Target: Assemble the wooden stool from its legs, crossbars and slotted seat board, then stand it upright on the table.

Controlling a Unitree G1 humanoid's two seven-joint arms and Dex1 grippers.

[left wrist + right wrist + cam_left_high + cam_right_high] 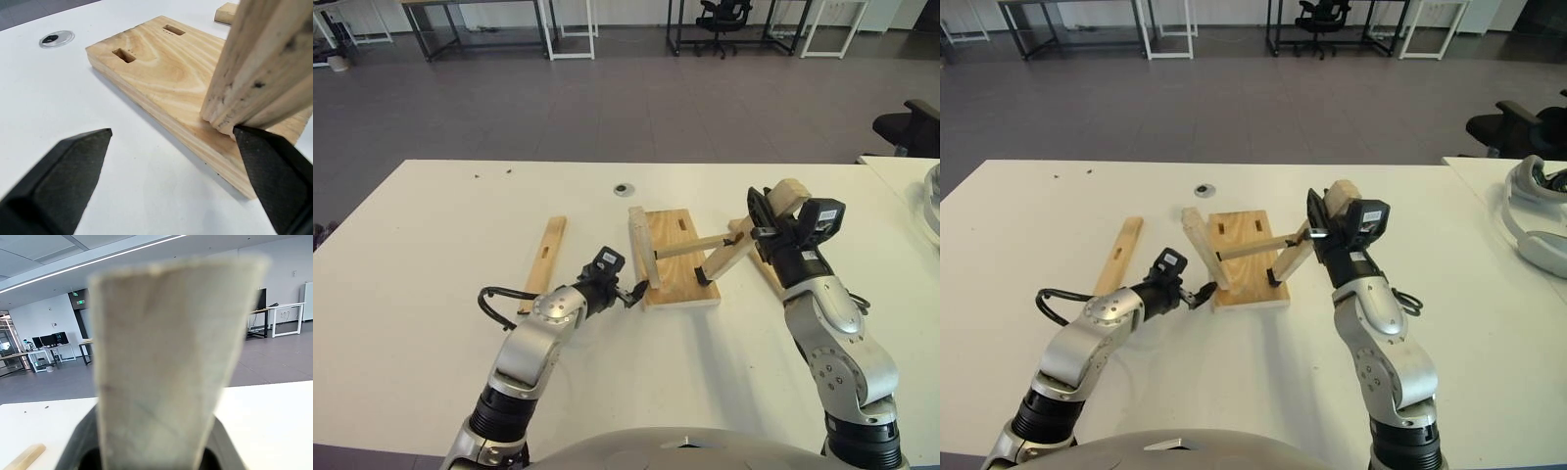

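Note:
The slotted seat board lies flat mid-table. On it leans a part-built frame: one leg stands tilted at the board's left edge, and a crossbar joins it to a second leg. My right gripper is shut on that second leg's raised upper end, which looms close and blurred in the right wrist view. My left gripper is open at the board's near-left corner. One fingertip sits right by the tilted leg's foot; the other fingertip hovers over bare table.
A loose leg lies on the table left of the board. Another wooden piece lies by my right forearm. A round grommet sits behind the board. A white headset rests on the neighbouring table at right.

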